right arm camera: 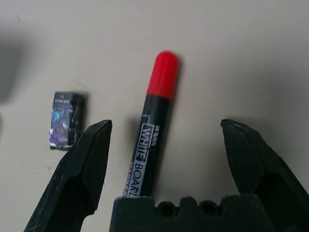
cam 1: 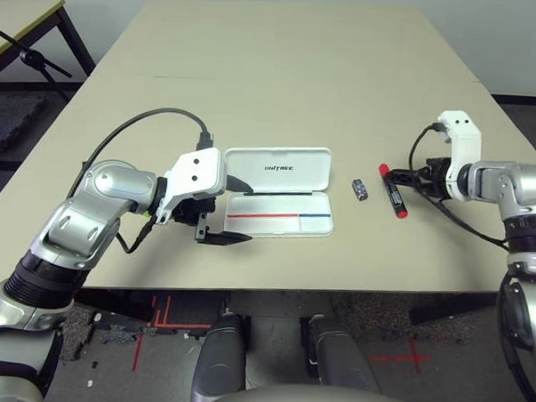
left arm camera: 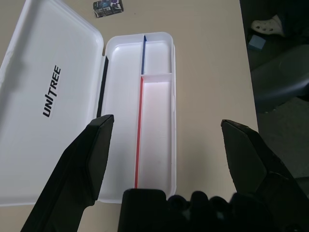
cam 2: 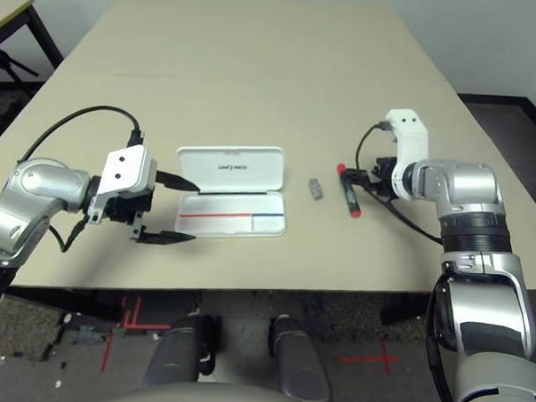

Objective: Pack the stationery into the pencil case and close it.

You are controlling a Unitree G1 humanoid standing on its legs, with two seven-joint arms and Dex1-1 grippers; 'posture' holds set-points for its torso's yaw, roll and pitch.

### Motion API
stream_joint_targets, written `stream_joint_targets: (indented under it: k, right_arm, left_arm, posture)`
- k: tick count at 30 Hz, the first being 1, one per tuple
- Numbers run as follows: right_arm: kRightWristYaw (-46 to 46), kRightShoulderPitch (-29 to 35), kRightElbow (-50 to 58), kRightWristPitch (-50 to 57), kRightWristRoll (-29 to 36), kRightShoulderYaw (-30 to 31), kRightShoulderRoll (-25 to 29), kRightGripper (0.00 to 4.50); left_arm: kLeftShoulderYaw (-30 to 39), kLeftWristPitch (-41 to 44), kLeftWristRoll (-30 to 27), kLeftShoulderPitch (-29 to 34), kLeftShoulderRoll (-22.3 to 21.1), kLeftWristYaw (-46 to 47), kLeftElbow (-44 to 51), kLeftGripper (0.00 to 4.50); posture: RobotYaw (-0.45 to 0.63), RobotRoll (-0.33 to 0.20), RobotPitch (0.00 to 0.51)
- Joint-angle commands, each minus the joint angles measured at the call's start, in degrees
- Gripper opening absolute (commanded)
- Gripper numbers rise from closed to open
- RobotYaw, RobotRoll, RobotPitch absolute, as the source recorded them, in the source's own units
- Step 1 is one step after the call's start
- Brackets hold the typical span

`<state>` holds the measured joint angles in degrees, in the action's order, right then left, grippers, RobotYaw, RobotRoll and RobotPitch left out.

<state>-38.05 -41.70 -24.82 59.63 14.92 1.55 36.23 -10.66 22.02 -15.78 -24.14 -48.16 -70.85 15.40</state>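
The right hand (right arm camera: 164, 159), fingers spread, is straddling the marker (right arm camera: 153, 135) lying right of the open case (cam 1: 280, 193); closing squarely mid-barrel should prevent rolling. The left hand (cam 1: 225, 215) is waiting open at the case.

Your two head views look down over the table (cam 1: 283, 68) from above, sharing nearly everything. Your left wrist view sits close over the open case (left arm camera: 145, 116); your right, closer over the marker (right arm camera: 153, 130).

I've got a wide beige worktop (cam 1: 283, 68) under everything, a second table (cam 1: 22, 17) at the far left corner with a dark tripod leg (cam 1: 34, 62) beside it, and red tape marks (cam 1: 156, 316) on the floor (near edge).
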Motion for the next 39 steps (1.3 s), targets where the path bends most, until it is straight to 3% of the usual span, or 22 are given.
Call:
stream_joint_targets:
  k: [1, 7, 12, 18, 19, 39]
  right_arm:
    - [-0.46, 0.23, -1.46, -0.02, -1.26, 1.78, -0.56, 4.50]
    - [-0.77, 0.00, -3.14, -1.21, -2.76, 2.89, -0.89, 4.50]
    - [-1.18, -0.48, -4.12, -1.92, -3.58, 2.52, -0.52, 2.89]
    - [-2.32, -2.56, -4.74, -3.32, -4.24, 1.81, 1.37, 0.62]
    - [-3.19, -3.14, -4.29, -4.07, -4.36, 2.07, 1.94, 0.47]
    - [-39.87, -3.62, 15.89, -29.70, -6.95, 15.20, 16.60, 0.47]
  left_arm:
    - [-0.79, 0.33, 0.32, 0.45, 0.07, 0.38, 1.23, 4.49]
    - [-0.87, 0.67, 0.33, 0.71, 0.11, 0.82, 1.63, 4.49]
    - [-0.88, 1.00, 0.22, 1.16, -0.06, 1.09, 2.18, 4.50]
    - [-0.82, 1.07, 0.19, 1.51, -0.37, 0.95, 2.40, 4.50]
    - [-0.80, 0.95, 0.25, 1.54, -0.46, 0.85, 2.26, 4.50]
    - [1.99, -0.62, 0.95, 2.88, -5.08, 0.20, -0.69, 4.50]
  posture:
    - [-0.01, 0.000, 0.107]
    - [0.00, 0.000, 0.112]
    - [0.00, 0.000, 0.115]
    - [0.00, 0.000, 0.116]
    - [0.00, 0.000, 0.116]
    - [0.01, 0.000, 0.119]
